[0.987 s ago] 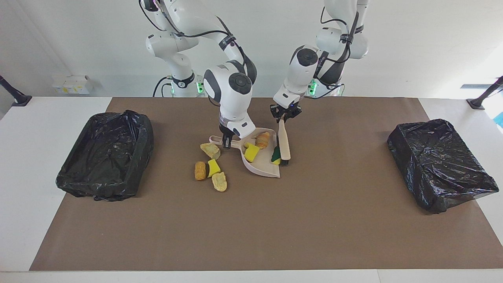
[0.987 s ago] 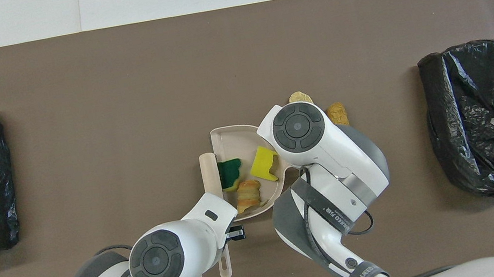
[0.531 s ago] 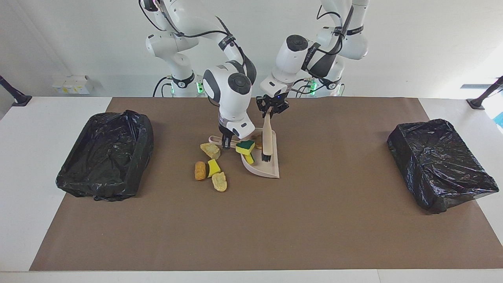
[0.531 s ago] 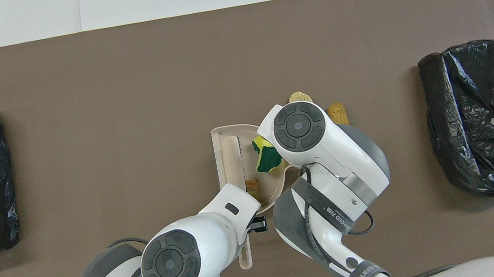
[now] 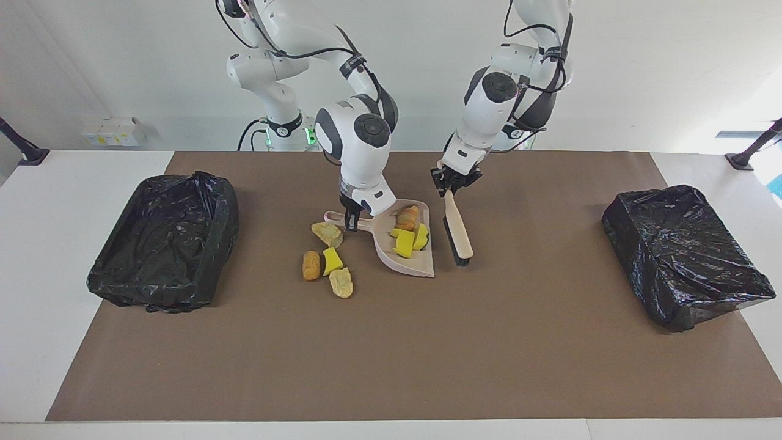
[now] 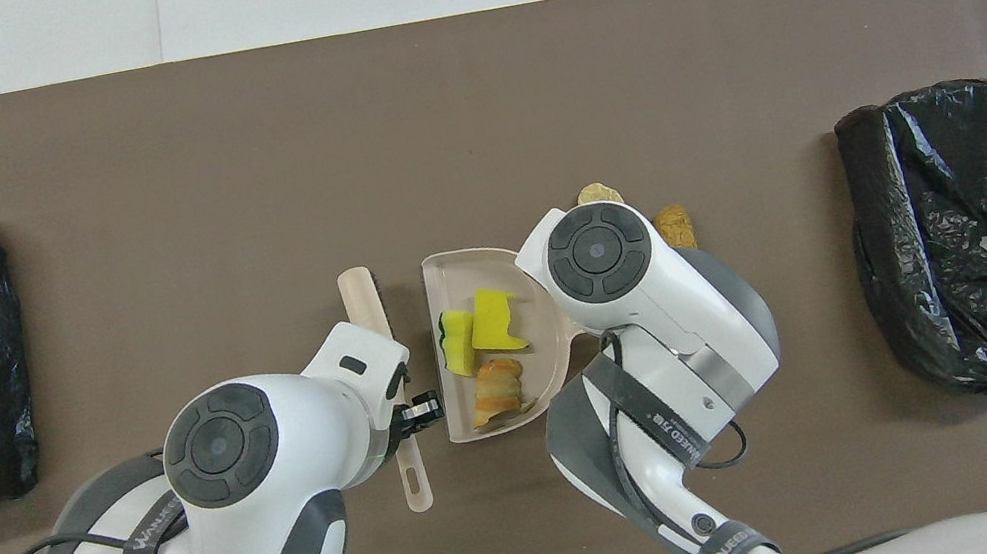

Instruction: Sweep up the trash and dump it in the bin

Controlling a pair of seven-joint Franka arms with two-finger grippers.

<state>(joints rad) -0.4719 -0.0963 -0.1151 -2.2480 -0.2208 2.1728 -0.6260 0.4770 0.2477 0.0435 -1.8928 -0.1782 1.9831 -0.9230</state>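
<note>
We are clamping the left gripper on the brush, held just beside the dustpan toward the left arm's end. We are clamping the right gripper on the dustpan handle. Three trash chunks are lying in the pan; four are lying on the mat beside it, toward the right arm's end. We are judging the sweeping step half done. Next, the brush needs carrying over to those four to push them into the pan's mouth, before dumping into a bin.
</note>
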